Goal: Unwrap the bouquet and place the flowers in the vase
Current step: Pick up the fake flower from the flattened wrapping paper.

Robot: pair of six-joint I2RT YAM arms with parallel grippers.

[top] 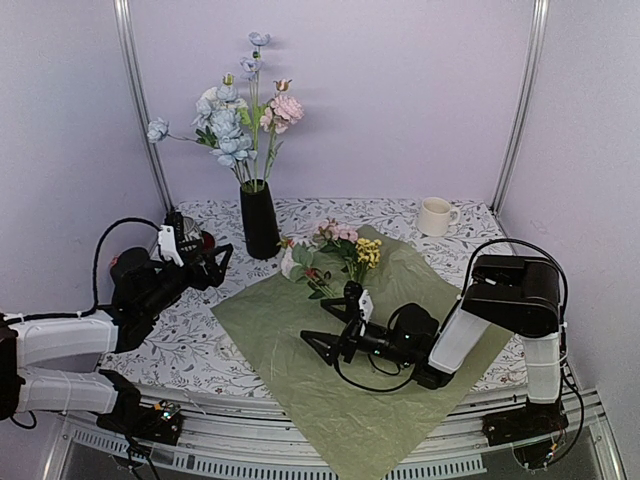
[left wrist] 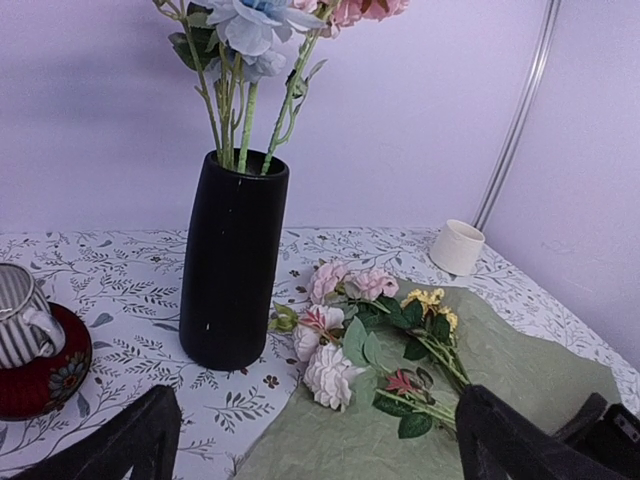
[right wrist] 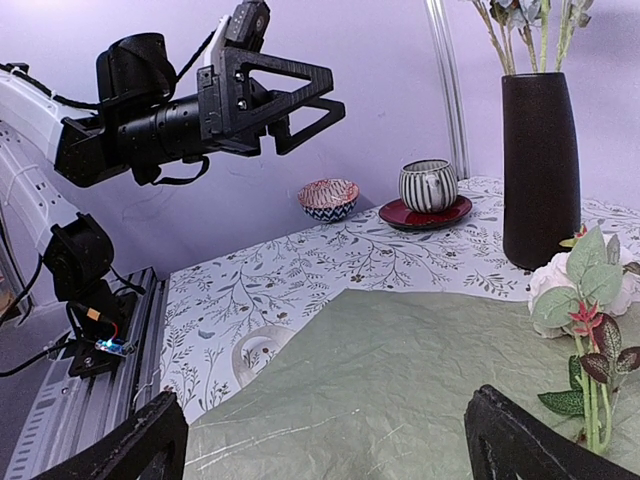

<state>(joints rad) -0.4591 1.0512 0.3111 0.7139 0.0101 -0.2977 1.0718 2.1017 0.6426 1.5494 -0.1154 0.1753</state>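
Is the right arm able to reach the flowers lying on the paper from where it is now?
Probably yes. The right gripper is open and sits just short of the flowers on the paper, with nothing between them.

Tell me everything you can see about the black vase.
The vase is tall, slim and matte black, roughly cylindrical, with a few pale specks on its side. It stands upright on the floral-patterned table, toward the back, left of centre. Its open mouth holds several green-stemmed flowers with blue, pink and white blooms rising well above it. The loose flowers on the green paper lie right beside its base; whether a leaf touches it cannot be told.
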